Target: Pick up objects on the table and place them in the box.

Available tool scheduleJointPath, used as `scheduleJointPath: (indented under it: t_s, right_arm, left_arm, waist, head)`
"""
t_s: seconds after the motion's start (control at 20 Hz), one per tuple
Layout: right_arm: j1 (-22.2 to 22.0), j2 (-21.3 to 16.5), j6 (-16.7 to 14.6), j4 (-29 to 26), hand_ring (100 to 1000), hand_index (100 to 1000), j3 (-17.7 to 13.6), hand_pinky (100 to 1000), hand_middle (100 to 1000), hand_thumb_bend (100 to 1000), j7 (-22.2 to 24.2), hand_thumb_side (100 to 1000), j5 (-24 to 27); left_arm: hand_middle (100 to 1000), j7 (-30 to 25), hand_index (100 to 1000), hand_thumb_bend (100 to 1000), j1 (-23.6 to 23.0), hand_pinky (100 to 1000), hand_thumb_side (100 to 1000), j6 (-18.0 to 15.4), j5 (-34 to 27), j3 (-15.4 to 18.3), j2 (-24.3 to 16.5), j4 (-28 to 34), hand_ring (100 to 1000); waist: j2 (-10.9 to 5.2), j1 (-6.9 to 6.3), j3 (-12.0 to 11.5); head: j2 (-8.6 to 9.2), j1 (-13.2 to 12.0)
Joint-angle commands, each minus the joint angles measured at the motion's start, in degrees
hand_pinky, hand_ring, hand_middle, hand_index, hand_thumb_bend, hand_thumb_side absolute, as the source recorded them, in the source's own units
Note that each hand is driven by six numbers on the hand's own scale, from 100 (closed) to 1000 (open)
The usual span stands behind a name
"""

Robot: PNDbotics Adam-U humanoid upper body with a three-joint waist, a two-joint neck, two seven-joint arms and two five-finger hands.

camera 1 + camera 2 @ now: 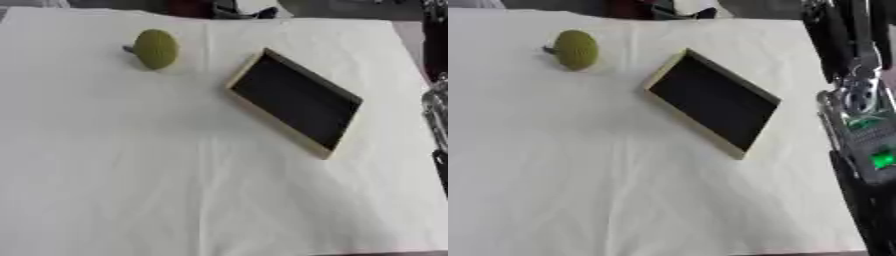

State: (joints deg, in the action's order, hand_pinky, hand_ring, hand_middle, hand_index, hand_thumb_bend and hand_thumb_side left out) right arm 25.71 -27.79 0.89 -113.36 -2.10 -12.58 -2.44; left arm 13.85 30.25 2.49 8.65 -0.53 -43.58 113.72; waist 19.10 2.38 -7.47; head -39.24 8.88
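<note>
An olive-green round object (157,48) with a short grey stub on its left side lies on the white tablecloth (131,165) at the far left. To its right, near the middle, a shallow box (296,101) with a pale wooden rim and a black inside lies turned at an angle; nothing is in it. My right arm (859,100) runs down the right edge, black with a silver joint and a green light. Its dark upper end, the right hand (870,210), hangs beside the table's right edge, well away from both things. The left hand does not show.
The cloth covers the whole table, with broad bare stretches in front and on the left. Dark shapes stand beyond the far edge (227,10). The table's right edge (833,165) runs close alongside my right arm.
</note>
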Motion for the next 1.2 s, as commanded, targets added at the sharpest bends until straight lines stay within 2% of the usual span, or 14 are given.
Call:
scheduleJointPath:
  t_s: [0.05, 0.25, 0.4, 0.6, 0.85, 1.2]
  right_arm:
    - [0.9, -1.5, -0.2, -1.2, 730, 796, 0.0, 854, 736, 100, 0.6, 777, -0.2]
    - [1.1, -1.5, -0.2, -1.2, 729, 796, 0.2, 854, 736, 100, 1.0, 777, -0.1]
    - [1.2, -1.5, -0.2, -1.2, 728, 796, 0.5, 854, 735, 100, 1.2, 777, 0.0]
    - [1.4, -1.5, -0.1, -1.2, 728, 796, 0.8, 854, 735, 100, 1.7, 778, 0.1]
    - [1.4, -1.5, 0.0, -1.2, 728, 796, 1.0, 854, 735, 100, 1.9, 778, 0.1]
    - [1.5, -1.4, 0.0, -1.2, 727, 797, 1.2, 854, 734, 100, 2.0, 779, 0.2]
  left_arm:
    - [883, -9.0, 952, 524, 3.3, 793, 752, 4.3, 2.5, -2.1, -3.7, 0.1, 870]
    - [901, -20.9, 949, 508, 8.4, 828, 713, 6.5, 8.3, -4.0, -3.8, -4.4, 886]
    - [912, -25.8, 947, 506, 12.3, 860, 707, 6.2, 13.2, -5.8, -3.3, -10.2, 900]
    - [918, -29.7, 936, 527, 17.3, 881, 682, 4.3, 20.0, -9.0, -1.8, -19.7, 908]
    - [922, -33.0, 927, 551, 21.1, 908, 609, 1.2, 24.4, -11.7, 0.8, -28.4, 920]
    - [940, -38.2, 955, 572, 24.4, 929, 504, -2.6, 27.8, -13.0, 4.2, -35.8, 934]
  waist:
    - [-1.13, -0.08, 0.3]
    - [-1.33, 0.05, 0.6]
    - [-1.49, -0.03, 0.6]
    - [-1.68, -0.2, 0.5]
    - [-1.76, -0.18, 0.4]
    - [-1.81, -0.24, 0.5]
  head:
    - [-0.72, -0.2]
    - [-1.0, -0.4]
    - [-1.3, -0.7]
    - [-1.52, -1.2]
    - [-1.5, -1.0]
    - [0.52, -1.2]
